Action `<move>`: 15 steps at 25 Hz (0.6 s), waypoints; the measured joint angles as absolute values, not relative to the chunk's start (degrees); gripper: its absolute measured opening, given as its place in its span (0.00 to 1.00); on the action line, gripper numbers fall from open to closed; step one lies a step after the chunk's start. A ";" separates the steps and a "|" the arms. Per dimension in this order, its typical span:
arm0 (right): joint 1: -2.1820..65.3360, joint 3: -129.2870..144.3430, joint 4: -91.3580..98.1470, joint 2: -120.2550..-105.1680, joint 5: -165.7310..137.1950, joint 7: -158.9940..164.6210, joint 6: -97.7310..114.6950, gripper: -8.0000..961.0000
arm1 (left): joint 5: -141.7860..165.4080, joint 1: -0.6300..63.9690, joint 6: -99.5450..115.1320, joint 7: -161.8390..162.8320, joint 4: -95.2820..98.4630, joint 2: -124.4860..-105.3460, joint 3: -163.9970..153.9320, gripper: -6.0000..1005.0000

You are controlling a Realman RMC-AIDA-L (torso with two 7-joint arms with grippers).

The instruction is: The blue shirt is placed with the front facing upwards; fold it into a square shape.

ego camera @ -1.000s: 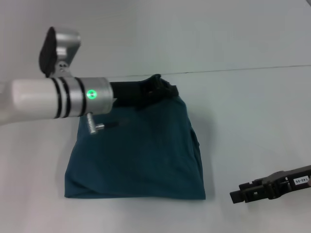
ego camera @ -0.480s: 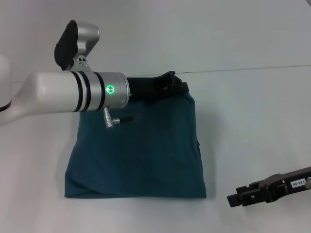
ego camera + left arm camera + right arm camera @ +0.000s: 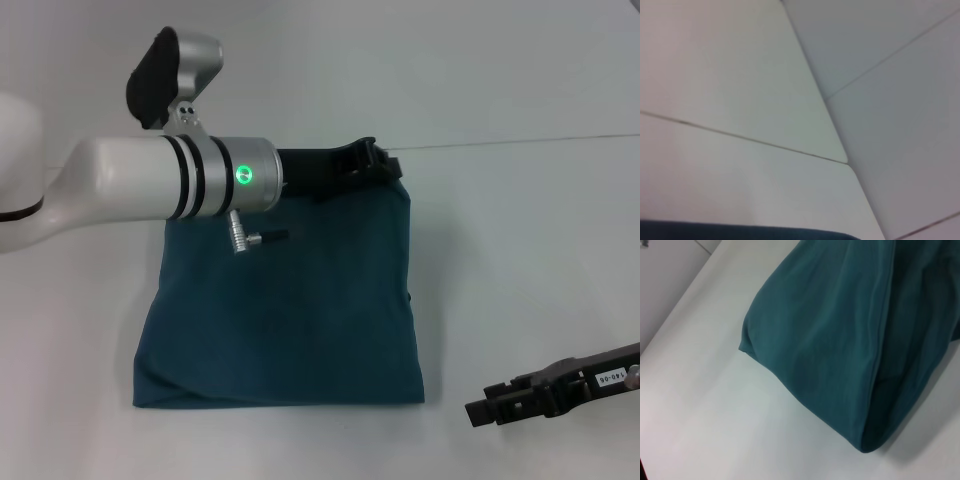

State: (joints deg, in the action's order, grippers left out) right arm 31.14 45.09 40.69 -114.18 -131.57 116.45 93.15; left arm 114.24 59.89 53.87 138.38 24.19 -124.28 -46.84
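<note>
The blue shirt (image 3: 290,310) lies folded into a rough square of plain teal cloth in the middle of the white table; no print shows. My left arm reaches across its far edge. The left gripper (image 3: 372,160), black, sits at the shirt's far right corner and is shut on the cloth there. That corner is drawn out to the right. The right gripper (image 3: 478,410) hovers low over the table, just right of the shirt's near right corner and apart from it. The right wrist view shows a folded corner of the shirt (image 3: 840,340). A strip of the shirt (image 3: 740,233) edges the left wrist view.
The white table top (image 3: 530,260) stretches around the shirt, with a seam line (image 3: 520,145) running across behind it. The left arm's white and silver forearm (image 3: 200,180) hangs over the shirt's far left part.
The left arm has swung to the right, and the shirt's far right corner has moved right with its gripper. The right gripper has barely shifted.
</note>
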 joint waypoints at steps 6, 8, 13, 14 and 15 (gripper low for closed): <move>31.50 45.09 40.36 -114.23 -131.57 116.45 93.02 0.70 | 111.10 60.15 53.64 135.48 23.84 -124.37 -47.35 0.06; 31.65 45.09 40.17 -114.22 -131.57 116.45 92.97 0.70 | 110.60 60.07 53.78 135.05 23.86 -124.35 -47.39 0.14; 31.93 45.09 40.14 -114.17 -131.57 116.56 92.96 0.70 | 110.53 59.59 54.38 134.97 24.09 -124.22 -47.13 0.42; 32.00 45.09 40.14 -114.14 -131.57 116.62 92.96 0.70 | 110.52 59.54 54.54 134.97 24.11 -124.17 -47.08 0.49; 32.05 45.09 40.14 -114.11 -131.57 116.68 92.98 0.70 | 110.52 59.49 54.85 134.96 24.22 -124.11 -47.06 0.51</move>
